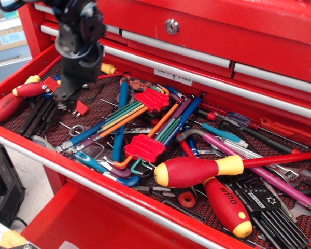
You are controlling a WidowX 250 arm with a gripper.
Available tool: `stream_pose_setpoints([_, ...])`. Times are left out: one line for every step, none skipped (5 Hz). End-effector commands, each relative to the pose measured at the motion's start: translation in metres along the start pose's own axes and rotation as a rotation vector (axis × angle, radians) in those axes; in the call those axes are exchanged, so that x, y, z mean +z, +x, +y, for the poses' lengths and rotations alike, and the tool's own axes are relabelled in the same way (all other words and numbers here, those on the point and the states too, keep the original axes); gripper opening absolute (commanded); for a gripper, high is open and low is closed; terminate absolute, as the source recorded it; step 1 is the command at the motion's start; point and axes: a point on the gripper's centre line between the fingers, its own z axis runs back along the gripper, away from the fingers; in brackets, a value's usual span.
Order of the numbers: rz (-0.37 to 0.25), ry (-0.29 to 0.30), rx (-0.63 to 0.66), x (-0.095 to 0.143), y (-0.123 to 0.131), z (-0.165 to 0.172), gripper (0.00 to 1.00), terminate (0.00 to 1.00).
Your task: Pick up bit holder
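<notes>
Red tool chest (280, 21), upper drawers shut and one wide drawer (20, 72) being held pulled out so that its contents are being presented to the arm from above. Drawer liner (101, 101), dark mesh, being used to keep loose tools from sliding. Robot arm (80, 31), black, being lowered from the upper left of the view, its wrist being angled steeply downward over the drawer's left end. Large red-and-yellow screwdrivers (197, 171), being left lying crosswise at the front centre, well apart from the work. A second red-and-yellow screwdriver (13, 104), being left against the left wall, near the arm. Red hex key clips (145, 148), with coloured keys being fanned out across the middle, lying to the right of the arm and not being touched. Bit holder (52, 84), long red strip, lying diagonally on the liner at the drawer's left end, between the left-hand screwdriver and the hex keys; its middle is being covered by the arm, only its upper-left end and its lower-right end being left visible, with a few silver bits showing beside the lower end. Gripper (68, 104), being held directly over the strip's middle, apparently at or just above it; whether the jaws are spread or closed on the strip cannot be told, the fingers being dark and foreshortened. Judged stage: final descent or grasp, lift not yet made.
</notes>
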Motion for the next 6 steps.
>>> stream_pose_setpoints([-0.038, 0.076, -0.105, -0.017, 0.001, 0.017, 1.0, 0.0])
stream_pose_setpoints([-0.055, 0.084, -0.115, -0.027, -0.006, 0.02, 1.0, 0.0])
stream_pose_setpoints([-0.074, 0.096, -0.116, -0.039, -0.006, 0.021, 1.0, 0.0])
stream_pose_setpoints([-0.103, 0.099, -0.123, -0.051, -0.007, 0.024, 1.0, 0.0])
stream_pose_setpoints([-0.126, 0.11, -0.118, -0.062, -0.005, 0.025, 1.0, 0.0])
stream_pose_setpoints([-0.128, 0.101, -0.088, -0.064, -0.004, 0.024, 0.0, 0.0])
